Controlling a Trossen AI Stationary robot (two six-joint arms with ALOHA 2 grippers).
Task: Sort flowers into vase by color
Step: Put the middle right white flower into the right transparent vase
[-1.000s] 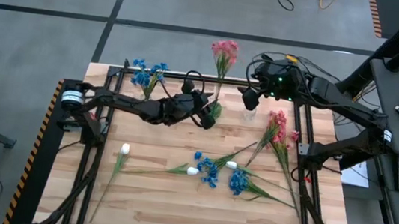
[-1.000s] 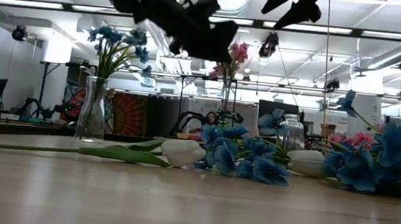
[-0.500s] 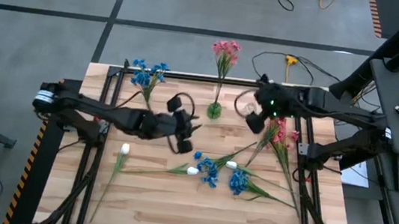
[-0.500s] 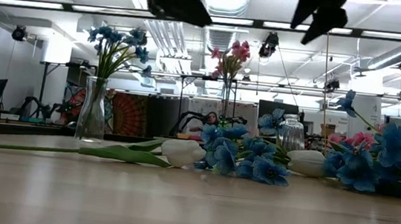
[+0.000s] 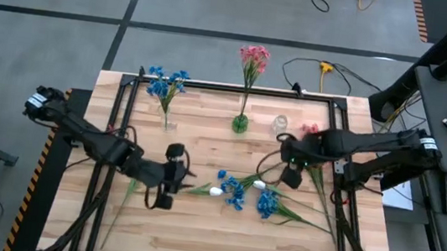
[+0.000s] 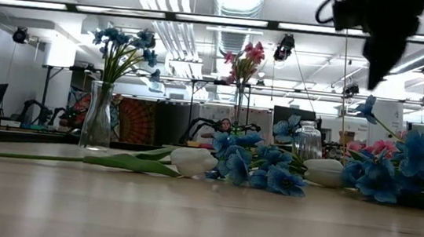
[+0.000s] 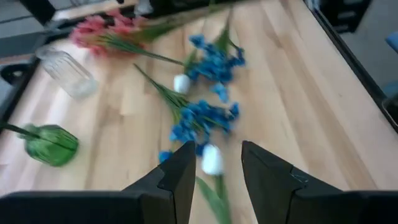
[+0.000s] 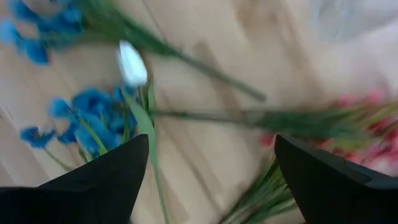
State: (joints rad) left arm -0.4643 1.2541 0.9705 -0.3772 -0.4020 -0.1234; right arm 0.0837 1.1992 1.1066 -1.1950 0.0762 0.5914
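Observation:
Loose flowers lie on the wooden table: white buds [image 5: 216, 191] [image 5: 259, 184] [image 5: 140, 167], blue clusters [image 5: 235, 191] [image 5: 267, 203] and pink sprigs [image 5: 317, 162]. Blue flowers [image 5: 163, 85] stand in a clear vase at the far left. Pink flowers [image 5: 252, 59] stand in a green vase [image 5: 240, 124]. My left gripper [image 5: 182, 176] [image 7: 217, 149] hovers mostly closed, left of the middle white bud [image 7: 211, 160], pointing slantwise down at it. My right gripper [image 5: 289, 175] [image 8: 211, 146] hangs open above the stems between the white bud [image 8: 132, 62] and the pink sprigs [image 8: 367, 124].
An empty clear glass jar [image 5: 279, 123] stands right of the green vase. A black frame [image 5: 211, 85] runs around the table's edges. Bare wood lies along the near edge [image 5: 218, 243].
My left gripper has swung from beside the green vase toward the table's near left and now points at the loose flowers. My right gripper has come from near the glass jar toward the near edge, sinking and tipping downward over the loose stems. No flower has moved.

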